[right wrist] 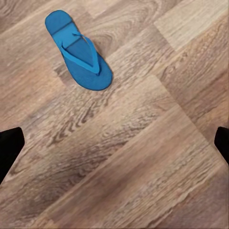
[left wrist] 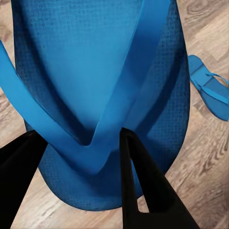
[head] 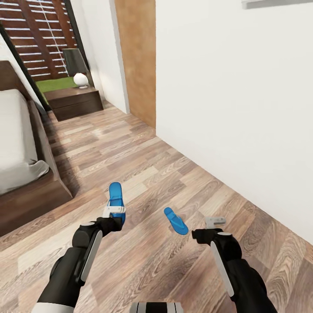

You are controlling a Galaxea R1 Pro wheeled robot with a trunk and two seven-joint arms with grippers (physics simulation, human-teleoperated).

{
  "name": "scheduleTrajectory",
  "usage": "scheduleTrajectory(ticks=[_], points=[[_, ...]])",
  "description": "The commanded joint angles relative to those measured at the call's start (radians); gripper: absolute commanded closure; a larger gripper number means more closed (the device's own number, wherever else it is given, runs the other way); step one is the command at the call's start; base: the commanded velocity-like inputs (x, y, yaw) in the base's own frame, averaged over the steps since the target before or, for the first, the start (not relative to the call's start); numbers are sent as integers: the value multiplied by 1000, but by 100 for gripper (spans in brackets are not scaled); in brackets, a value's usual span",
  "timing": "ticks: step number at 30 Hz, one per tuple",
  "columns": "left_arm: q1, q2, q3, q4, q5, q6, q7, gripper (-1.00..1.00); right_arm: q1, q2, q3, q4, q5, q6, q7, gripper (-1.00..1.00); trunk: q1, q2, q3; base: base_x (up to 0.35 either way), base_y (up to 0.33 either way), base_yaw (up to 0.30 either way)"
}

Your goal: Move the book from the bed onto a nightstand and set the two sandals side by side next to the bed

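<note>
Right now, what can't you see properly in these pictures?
- The bed: head view, cut off by the picture's edge.
- The held sandal: left wrist view, too close, cropped.
- The left gripper: head view, fingertips hidden by its own body.
- The nightstand: head view, far, details too small.

A lamp point(head: 78, 68) with a dark shade and a round white base stands at the upper left of the head view. Behind it, slatted wooden fencing point(head: 41, 37) and a strip of green grass point(head: 54, 83) show through the glass. A pale ledge point(head: 278, 3) juts out at the upper right corner.
</note>
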Motion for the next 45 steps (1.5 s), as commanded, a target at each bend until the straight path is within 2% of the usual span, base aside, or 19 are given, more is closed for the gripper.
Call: scheduleTrajectory(ticks=[1, 11, 26, 33, 37, 45], points=[[-1, -1, 1, -1, 3, 5, 0, 100, 0, 0, 1, -1, 0, 5, -4, -100, 0, 0, 0, 145, -249, 260], [-1, -1, 1, -1, 2, 5, 0, 100, 0, 0, 1, 0, 0, 4, -4, -100, 0, 0, 6, 131, -221, 96], [-1, 2, 4, -1, 10, 5, -3, 100, 0, 0, 1, 8, 6, 4, -4, -100, 0, 0, 26, 8, -12, 118], [-1, 0, 4, 0, 25, 8, -19, 100, 0, 1, 1, 11, 5, 5, -4, -100, 0, 0, 34, 0, 0, 205], [-1, 1, 3, -1, 62, 5, -12, 100, 0, 1, 1, 11, 3, 5, -4, -100, 0, 0, 38, 0, -7, 235], [-1, 1, 1, -1, 65, 4, -2, 100, 0, 1, 0, 13, 2, 5, -4, -100, 0, 0, 43, 0, -207, 260]])
